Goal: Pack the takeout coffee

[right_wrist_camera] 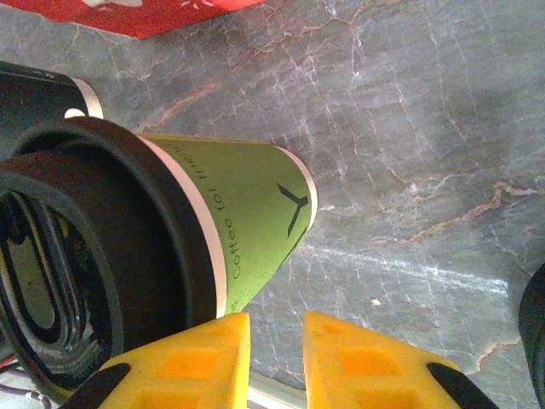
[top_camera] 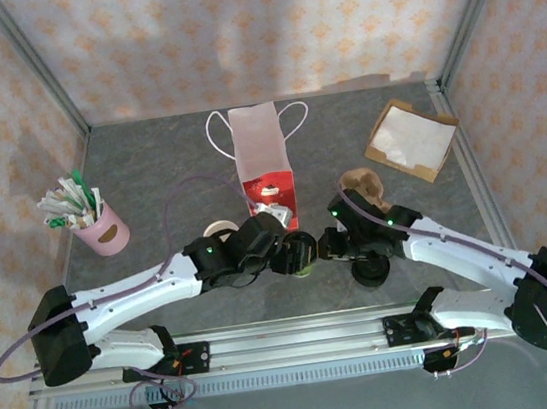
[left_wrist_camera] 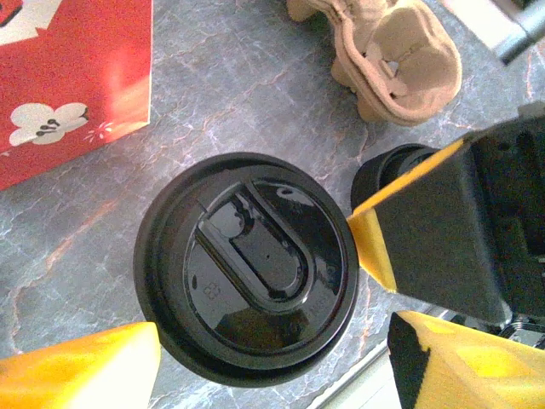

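I see the takeout coffee (left_wrist_camera: pixel 247 268) lidded but unpacked, standing on the surface (top_camera: pixel 149 180) before the red gift bag (top_camera: pixel 263 160). My left tool (left_wrist_camera: pixel 272 341) straddles its lid, released; my right tool (right_wrist_camera: pixel 277 341) is pinched nearly closed, empty.

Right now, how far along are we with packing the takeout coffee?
Done: the black lid sits on the takeout coffee, which stands upright on the table in front of the red bag. In hand: the left gripper straddles the cup with jaws open, not gripping; the right gripper is nearly closed on nothing beside it. Left: grip the cup and, probably, lower it into the bag.
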You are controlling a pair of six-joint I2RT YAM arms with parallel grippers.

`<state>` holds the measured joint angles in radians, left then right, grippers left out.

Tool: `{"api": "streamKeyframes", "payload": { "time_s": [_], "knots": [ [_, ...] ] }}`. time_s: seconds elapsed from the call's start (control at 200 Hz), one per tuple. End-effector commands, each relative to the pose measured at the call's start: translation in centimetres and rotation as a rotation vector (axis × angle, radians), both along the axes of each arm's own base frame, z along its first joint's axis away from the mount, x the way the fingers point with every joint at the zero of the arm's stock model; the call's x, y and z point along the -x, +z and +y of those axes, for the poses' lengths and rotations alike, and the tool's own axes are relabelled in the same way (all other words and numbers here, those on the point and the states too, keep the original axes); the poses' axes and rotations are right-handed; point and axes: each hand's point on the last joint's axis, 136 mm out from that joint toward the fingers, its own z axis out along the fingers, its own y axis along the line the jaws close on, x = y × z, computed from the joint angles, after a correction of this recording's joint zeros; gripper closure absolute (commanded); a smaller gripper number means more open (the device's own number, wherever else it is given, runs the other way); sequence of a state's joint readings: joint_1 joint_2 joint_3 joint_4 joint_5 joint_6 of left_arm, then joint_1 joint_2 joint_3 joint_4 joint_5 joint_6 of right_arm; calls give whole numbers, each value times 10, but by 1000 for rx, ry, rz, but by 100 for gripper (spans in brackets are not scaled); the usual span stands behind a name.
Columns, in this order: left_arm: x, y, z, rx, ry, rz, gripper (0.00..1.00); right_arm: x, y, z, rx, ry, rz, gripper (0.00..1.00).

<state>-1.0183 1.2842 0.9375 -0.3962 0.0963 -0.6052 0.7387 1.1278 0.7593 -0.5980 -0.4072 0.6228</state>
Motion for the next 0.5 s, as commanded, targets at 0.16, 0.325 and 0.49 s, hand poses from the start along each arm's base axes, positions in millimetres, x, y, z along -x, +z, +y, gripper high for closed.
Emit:
{"api": "streamKeyframes", "payload": {
  "time_s": [0.16, 0.325, 0.49],
  "knots": [
    [3, -6, 8, -18, 7, 8, 26, -34, 20, 3, -16, -23, -90, 77],
    [3, -7, 4, 0, 2, 18, 25, -39, 27, 6, -43, -23, -101, 76],
    [7, -11, -3, 35, -6, 48, 25, -28, 27, -6, -28, -45, -85, 77]
  ]
}}
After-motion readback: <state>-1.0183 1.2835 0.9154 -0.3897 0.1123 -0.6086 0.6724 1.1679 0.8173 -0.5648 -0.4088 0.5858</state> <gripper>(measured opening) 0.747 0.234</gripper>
